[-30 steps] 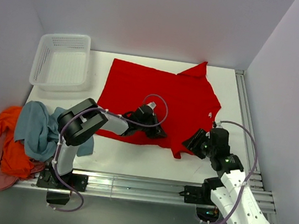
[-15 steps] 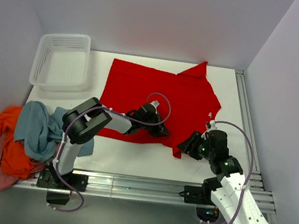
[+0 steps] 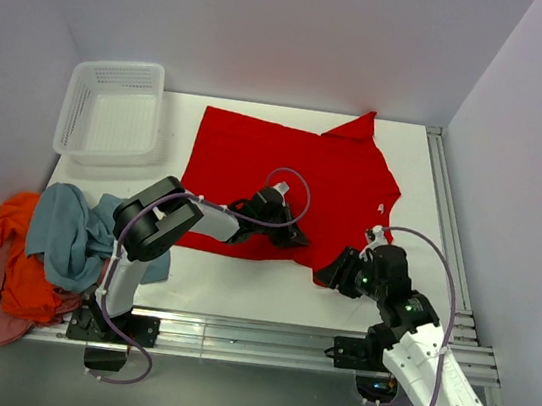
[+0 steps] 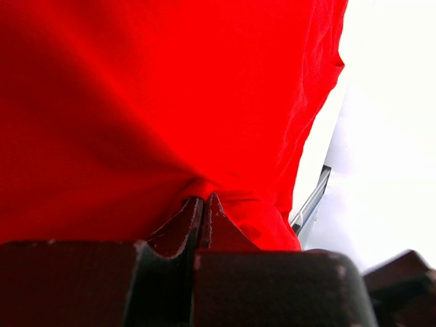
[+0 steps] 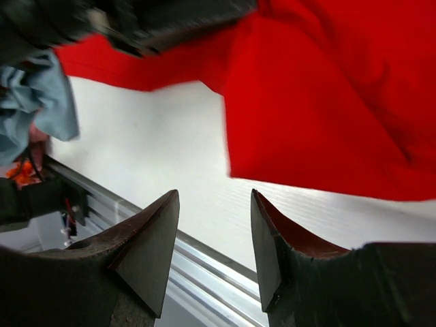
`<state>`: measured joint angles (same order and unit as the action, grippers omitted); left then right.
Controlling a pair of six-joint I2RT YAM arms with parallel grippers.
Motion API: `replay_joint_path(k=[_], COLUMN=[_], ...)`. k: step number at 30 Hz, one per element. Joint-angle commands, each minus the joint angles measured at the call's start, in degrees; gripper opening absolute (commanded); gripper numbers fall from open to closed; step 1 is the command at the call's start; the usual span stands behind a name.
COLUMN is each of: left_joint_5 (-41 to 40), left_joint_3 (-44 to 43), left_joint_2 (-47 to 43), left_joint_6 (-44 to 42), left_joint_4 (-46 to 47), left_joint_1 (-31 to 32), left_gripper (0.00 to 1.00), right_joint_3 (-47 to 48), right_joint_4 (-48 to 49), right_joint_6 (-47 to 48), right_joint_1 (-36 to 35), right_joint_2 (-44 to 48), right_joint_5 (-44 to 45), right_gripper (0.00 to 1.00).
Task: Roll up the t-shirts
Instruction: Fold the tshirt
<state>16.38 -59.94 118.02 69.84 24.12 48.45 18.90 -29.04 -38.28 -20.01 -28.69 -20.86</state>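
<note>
left gripper: we hold it clamped shut on a fold of the red t-shirt | right gripper: half open, empty, just off the shirt's lower-right corner | red t-shirt: spread flat mid-frame, not yet rolled | other t-shirts: heaped lower left, untouched | progress: we judge rolling barely begun

bare table strip btw red shirt & near rail is open; basket blocks far-left corner.

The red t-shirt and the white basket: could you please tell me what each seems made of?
Red t-shirt: soft matte cloth; it lies limp, creased, puckering at the shut left gripper. White basket: likely rigid moulded plastic, smooth; regular perforated walls.
</note>
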Motion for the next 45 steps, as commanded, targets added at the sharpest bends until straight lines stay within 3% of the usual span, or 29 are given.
replay_joint_path(k=[1, 8, 18, 30, 33, 34, 39, 45], left_joint_5=[-0.91, -0.91, -1.70, -1.70, -2.14, -2.23, -2.58, -4.69], left_joint_3=[-0.70, -0.26, 0.09, 0.18, 0.35, 0.44, 1.67, 1.59], left_joint_2=[1.07, 0.64, -0.77, -1.56, -2.17, -2.44, -4.37, -7.44], left_joint_6=[-0.76, -0.76, -1.55, -2.34, -2.61, -2.69, -2.61, -3.84], left_joint_4=[0.05, 0.32, -0.30, -0.91, -1.35, -1.53, -1.62, -5.39], left_joint_1=[-0.02, 0.07, 0.51, 0.51, 0.60, 0.68, 1.21, 3.14], left_gripper=[0.00, 0.00, 0.00, 0.00, 0.00, 0.00, 0.00, 0.00], right_joint_3=[-3.51, -3.08, -1.14, 0.00, 0.26, 0.44, 2.90, 8.61], right_joint_4=[1.52, 1.09, 5.04, 11.37, 12.16, 11.81, 7.78, -2.06], right_joint_6=[-1.52, -2.58, -7.42, -6.02, -5.93, -5.93, -7.33, -9.00], right_joint_1=[-0.56, -2.48, -11.09, -13.04, -13.48, -13.65, -13.65, -13.56], right_joint_2=[1.61, 3.38, -4.00, -11.65, -12.79, -12.71, -11.31, -12.00], right_joint_5=[-1.37, 3.36, 14.88, 19.28, 20.07, 20.16, 18.50, 13.84], right_gripper=[0.54, 0.54, 0.53, 0.49, 0.40, 0.28, 0.01, 0.00])
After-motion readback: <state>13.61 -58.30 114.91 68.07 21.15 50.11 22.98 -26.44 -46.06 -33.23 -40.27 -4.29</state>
